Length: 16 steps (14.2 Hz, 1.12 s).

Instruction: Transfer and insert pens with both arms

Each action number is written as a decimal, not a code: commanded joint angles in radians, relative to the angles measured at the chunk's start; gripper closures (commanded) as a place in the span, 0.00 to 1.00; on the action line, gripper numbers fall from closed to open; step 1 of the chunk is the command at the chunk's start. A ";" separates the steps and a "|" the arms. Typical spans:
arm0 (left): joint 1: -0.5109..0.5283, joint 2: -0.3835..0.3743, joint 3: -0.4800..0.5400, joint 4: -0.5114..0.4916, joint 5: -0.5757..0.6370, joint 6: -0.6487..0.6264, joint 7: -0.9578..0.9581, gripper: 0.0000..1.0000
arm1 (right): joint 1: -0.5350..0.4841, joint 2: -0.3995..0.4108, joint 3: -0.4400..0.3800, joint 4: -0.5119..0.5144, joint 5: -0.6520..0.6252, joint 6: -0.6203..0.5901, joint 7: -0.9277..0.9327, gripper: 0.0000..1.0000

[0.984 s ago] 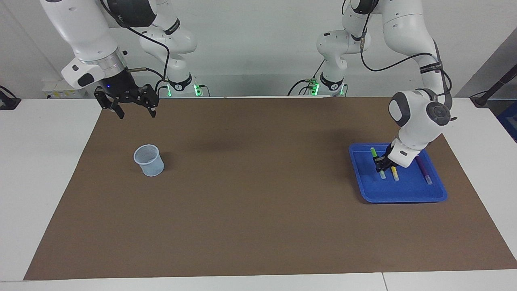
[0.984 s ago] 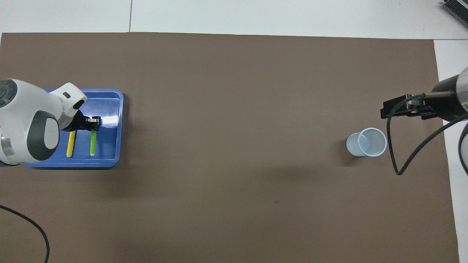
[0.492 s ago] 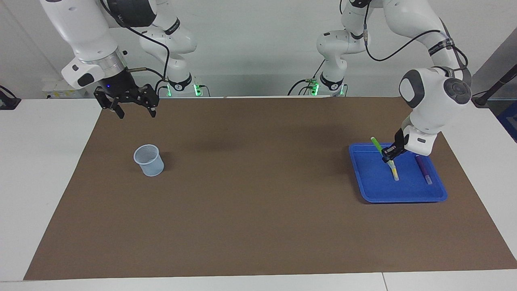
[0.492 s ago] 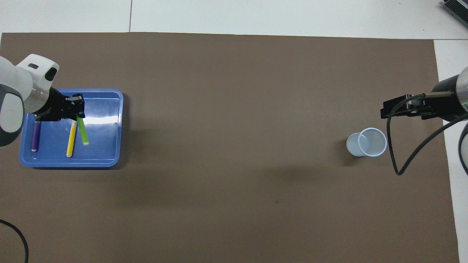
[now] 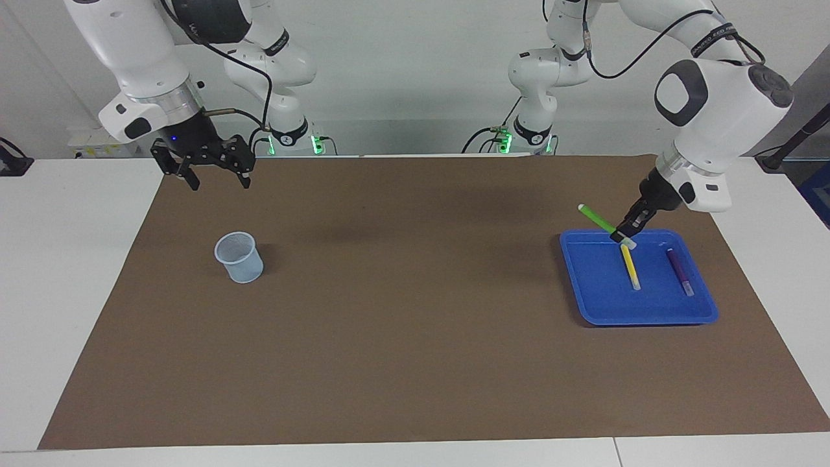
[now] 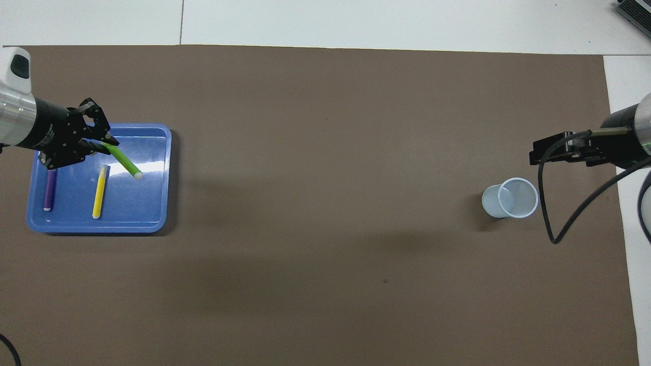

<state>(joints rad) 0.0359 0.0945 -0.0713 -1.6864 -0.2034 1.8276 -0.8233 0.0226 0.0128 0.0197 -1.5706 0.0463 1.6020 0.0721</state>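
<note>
Left claw (image 5: 624, 234) was clamped on the green pen (image 5: 597, 218), up over the blue tray (image 5: 648, 312); yellow pen (image 5: 629, 266) and purple pen (image 5: 679, 271) lay inside. Right claw (image 5: 216, 177) hung open near the cup (image 5: 239, 257).

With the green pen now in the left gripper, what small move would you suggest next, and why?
Probably carry it toward the table's middle for a handover. The left gripper holds the green pen tilted above the blue tray, while the cup stands at the right arm's end, where the right gripper waits open.
</note>
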 commanded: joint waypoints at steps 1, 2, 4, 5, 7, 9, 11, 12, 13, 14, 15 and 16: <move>-0.008 -0.070 -0.002 -0.012 -0.060 -0.042 -0.181 1.00 | -0.009 -0.014 0.003 -0.009 0.017 -0.007 -0.011 0.00; -0.008 -0.087 -0.004 -0.015 -0.079 -0.045 -0.239 1.00 | -0.007 -0.014 0.003 -0.009 0.017 -0.007 -0.011 0.00; -0.008 -0.116 -0.022 -0.024 -0.102 -0.060 -0.339 1.00 | -0.009 -0.014 0.003 -0.009 0.017 -0.007 -0.011 0.00; -0.008 -0.125 -0.036 -0.024 -0.103 -0.062 -0.388 1.00 | -0.009 -0.014 0.003 -0.009 0.017 -0.007 -0.009 0.00; -0.008 -0.145 -0.068 -0.027 -0.105 -0.094 -0.447 1.00 | -0.007 -0.016 0.005 -0.009 0.018 -0.022 -0.014 0.00; -0.008 -0.166 -0.094 -0.039 -0.108 -0.123 -0.502 1.00 | 0.007 -0.043 0.018 -0.019 0.020 -0.050 -0.015 0.00; -0.022 -0.199 -0.100 -0.073 -0.139 -0.143 -0.525 1.00 | 0.005 -0.056 0.051 -0.019 0.020 -0.047 -0.020 0.00; -0.030 -0.217 -0.101 -0.097 -0.142 -0.142 -0.545 1.00 | 0.005 -0.056 0.052 -0.017 0.021 -0.043 -0.034 0.00; -0.033 -0.223 -0.101 -0.111 -0.142 -0.143 -0.557 1.00 | 0.005 -0.057 0.052 -0.017 0.036 -0.040 -0.061 0.00; -0.040 -0.232 -0.101 -0.120 -0.142 -0.143 -0.568 1.00 | 0.007 -0.057 0.054 -0.014 0.084 -0.021 -0.077 0.00; -0.044 -0.236 -0.101 -0.127 -0.142 -0.143 -0.586 1.00 | 0.007 -0.057 0.054 -0.014 0.111 0.011 -0.086 0.00; -0.044 -0.237 -0.101 -0.127 -0.142 -0.143 -0.608 1.00 | 0.007 -0.057 0.057 -0.017 0.118 0.022 -0.106 0.00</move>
<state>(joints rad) 0.0039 -0.1054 -0.1837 -1.7745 -0.3289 1.6880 -1.3911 0.0370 -0.0314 0.0748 -1.5704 0.1266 1.5925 0.0197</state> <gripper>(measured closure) 0.828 0.000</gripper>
